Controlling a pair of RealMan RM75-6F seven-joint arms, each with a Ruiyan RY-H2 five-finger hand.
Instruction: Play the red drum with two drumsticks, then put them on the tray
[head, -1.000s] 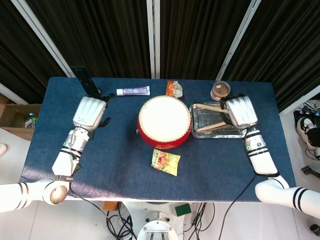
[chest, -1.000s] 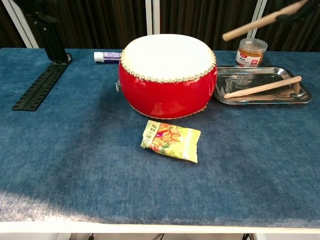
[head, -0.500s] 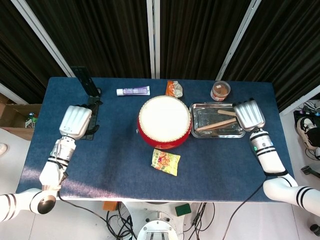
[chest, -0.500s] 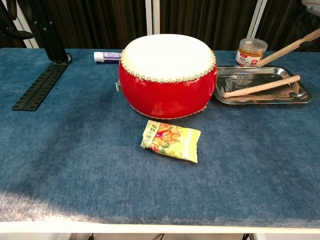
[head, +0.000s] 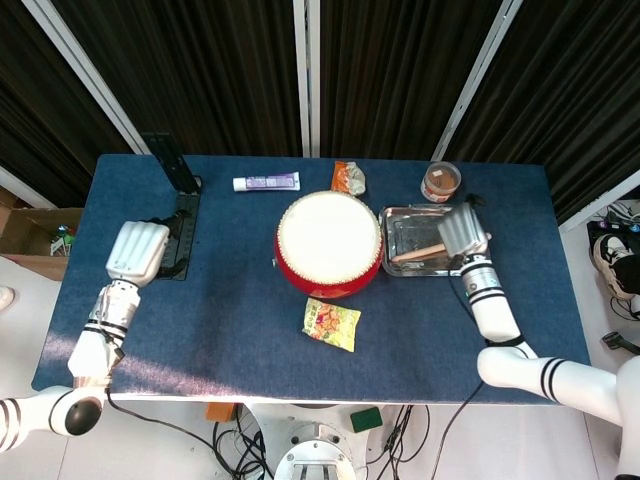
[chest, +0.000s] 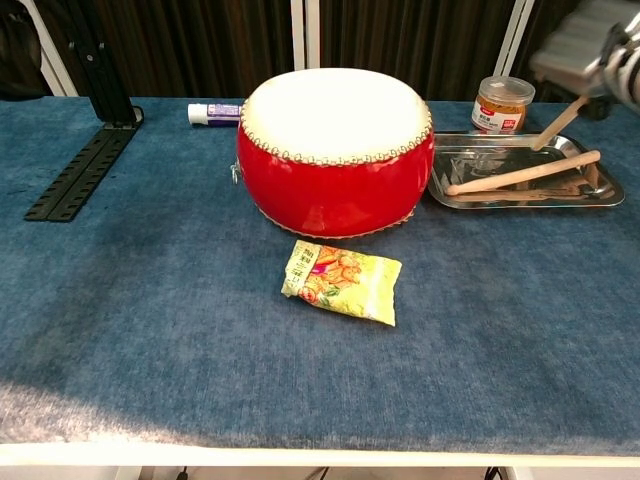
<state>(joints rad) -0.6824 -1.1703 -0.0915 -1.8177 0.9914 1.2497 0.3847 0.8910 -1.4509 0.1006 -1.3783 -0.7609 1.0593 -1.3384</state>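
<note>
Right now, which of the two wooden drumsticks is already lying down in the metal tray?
The long wooden drumstick lying flat across the silver metal tray. The other drumstick is tilted upward, held by the right hand.

The left hand (head: 137, 252) hangs over the left part of the surface (head: 200, 330), back plate upward; whether its fingers are apart or curled cannot be told. Its forearm runs down and left to the near edge. The right hand (head: 462, 231) sits over the right side, back plate up, and grips a drumstick (chest: 558, 122) that slants downward. Its forearm stretches back toward the near right corner.
</note>
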